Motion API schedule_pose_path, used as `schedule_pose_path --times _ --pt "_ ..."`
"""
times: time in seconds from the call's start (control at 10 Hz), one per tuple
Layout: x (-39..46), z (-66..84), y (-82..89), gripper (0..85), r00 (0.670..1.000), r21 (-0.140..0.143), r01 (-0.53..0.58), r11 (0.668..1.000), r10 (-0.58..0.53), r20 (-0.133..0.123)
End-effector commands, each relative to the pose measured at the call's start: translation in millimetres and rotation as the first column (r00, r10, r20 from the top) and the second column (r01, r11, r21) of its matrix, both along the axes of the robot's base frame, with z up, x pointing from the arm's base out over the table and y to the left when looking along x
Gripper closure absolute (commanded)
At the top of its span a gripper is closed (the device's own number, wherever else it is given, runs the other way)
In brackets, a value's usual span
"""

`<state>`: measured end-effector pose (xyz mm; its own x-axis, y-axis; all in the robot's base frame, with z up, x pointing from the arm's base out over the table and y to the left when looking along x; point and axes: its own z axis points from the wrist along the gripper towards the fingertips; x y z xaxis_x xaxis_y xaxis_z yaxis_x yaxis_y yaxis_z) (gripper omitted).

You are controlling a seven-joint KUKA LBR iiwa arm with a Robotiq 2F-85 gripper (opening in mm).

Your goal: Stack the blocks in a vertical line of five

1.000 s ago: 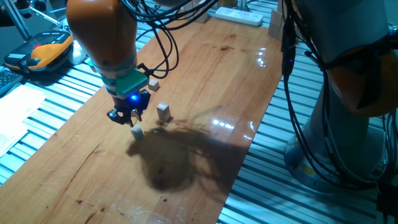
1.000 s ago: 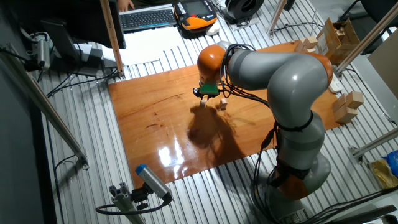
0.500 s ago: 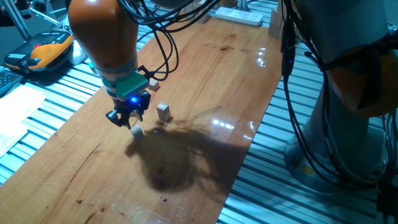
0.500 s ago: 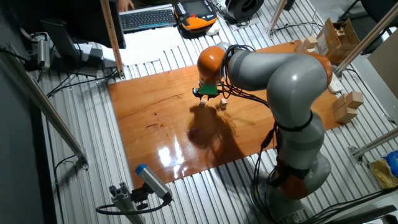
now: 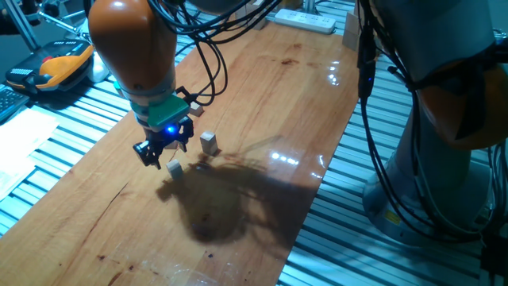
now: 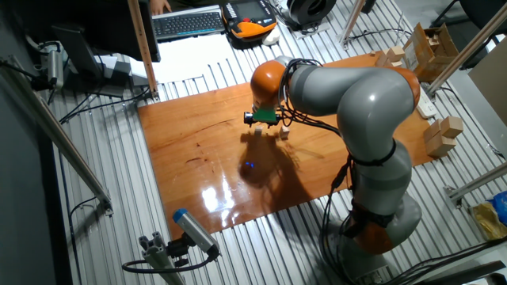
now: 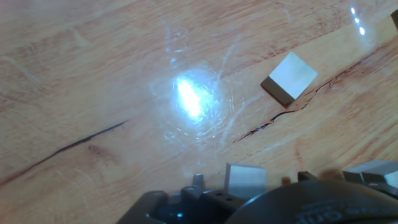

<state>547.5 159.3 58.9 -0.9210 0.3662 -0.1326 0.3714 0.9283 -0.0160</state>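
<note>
Blocks: four small pale cubes show on the wooden counter [image 5: 262,111] in one fixed view. One block [image 5: 175,168] lies alone just below and beside the pincer [image 5: 161,151]; a second block [image 5: 209,142] sits near it toward the counter's middle and looks taller than a single cube, though I cannot tell whether it is a stack; a third block [image 5: 196,106] lies behind the arm's wrist, partly hidden by cables, and a fourth behind the pincer. Pincer hangs above the counter with fingers pointing down, not touching any block as far as this view shows; the fingers stand apart. Blue light glows on the green wrist housing [image 5: 164,111]. In the hand view one cube [image 7: 289,78] lies free on the wood beside a dark crack, another cube [image 7: 245,180] sits at the lower edge just by the pincer body, and a bright glare spot marks the counter. The other fixed view shows the arm bent low over the counter's middle.
</note>
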Motion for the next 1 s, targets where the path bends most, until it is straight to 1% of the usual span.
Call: schedule_pose_path --times 0.0,0.4,0.9 --pt "-0.4 -0.9 0.4 34.0 1.000 -0.002 0.003 1.000 -0.003 0.000" --pt "0.1 -2.9 0.0 34.0 1.000 -0.007 0.007 1.000 -0.007 -0.003" --pt "0.7 -10.2 -0.6 34.0 1.000 -0.009 0.026 1.000 -0.026 -0.006"
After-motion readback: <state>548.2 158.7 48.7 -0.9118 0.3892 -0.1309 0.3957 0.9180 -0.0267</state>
